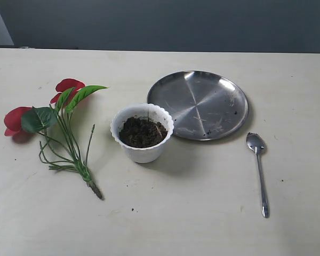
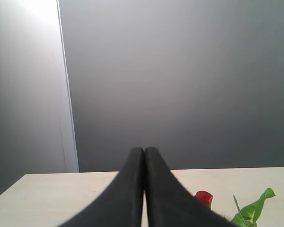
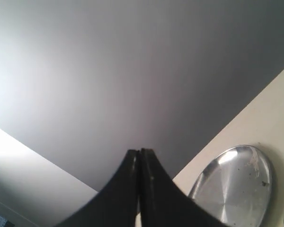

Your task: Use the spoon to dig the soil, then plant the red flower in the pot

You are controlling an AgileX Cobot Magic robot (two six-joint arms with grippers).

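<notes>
Spoon (image 1: 257, 166) flat, bowl toward plate (image 1: 202, 106), seemingly.

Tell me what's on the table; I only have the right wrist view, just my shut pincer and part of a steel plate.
Observer: The spoon lies flat on the table, right of the steel plate, its bowl toward the plate.
Operator: Report the pot.
Observer: The white pot stands upright just left of the plate, apart from it, with dark soil inside.
Operator: Give me the flower.
Observer: The red flower lies on its side on the table, left of the pot, not planted.
Operator: State the other pincer.
Observer: The left pincer is shut and empty, above the table's near edge; your right pincer looks the same.
</notes>
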